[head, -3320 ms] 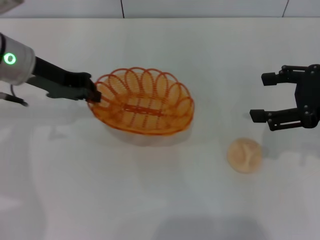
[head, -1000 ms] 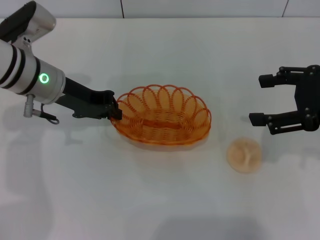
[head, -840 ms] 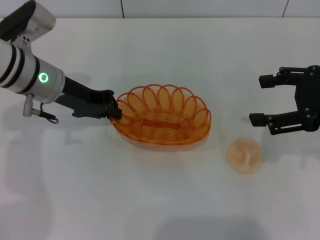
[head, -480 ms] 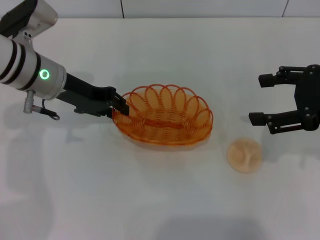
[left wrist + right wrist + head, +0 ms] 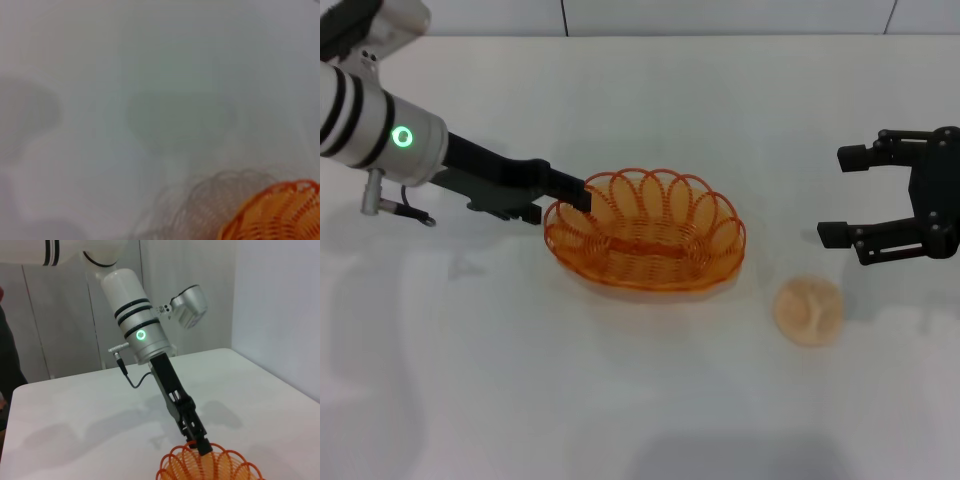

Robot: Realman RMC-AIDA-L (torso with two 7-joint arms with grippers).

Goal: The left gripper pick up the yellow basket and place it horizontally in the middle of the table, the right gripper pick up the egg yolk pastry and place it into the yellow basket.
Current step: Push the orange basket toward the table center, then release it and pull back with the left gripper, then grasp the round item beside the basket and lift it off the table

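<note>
The egg yolk pastry is nearest to the robot's body. It lies alone on the table, touching nothing, just below the right gripper in the head view and a little to that gripper's inner side. The right gripper hangs beside the right edge of the head view with its two fingers spread wide, and there is nothing between them. One finger points toward the middle of the table at the far side, and the other finger is nearer to the pastry.

Farther in, the yellow basket stands upright on its base about the middle of the table, with its long side lying across the view. It is well apart from the right gripper, and the pastry lies between the two but closer to the gripper. The basket is empty inside.

The left gripper is at the left end of the basket. Its fingertip reaches over the scalloped rim there, slightly above the loops. In the head view the jaws seem released from the wire, though I cannot tell if one finger touches the rim. The right wrist view shows the same gripper coming down steeply to the rim of the basket. The left wrist view is foggy and shows only one corner of the basket on the white table.
</note>
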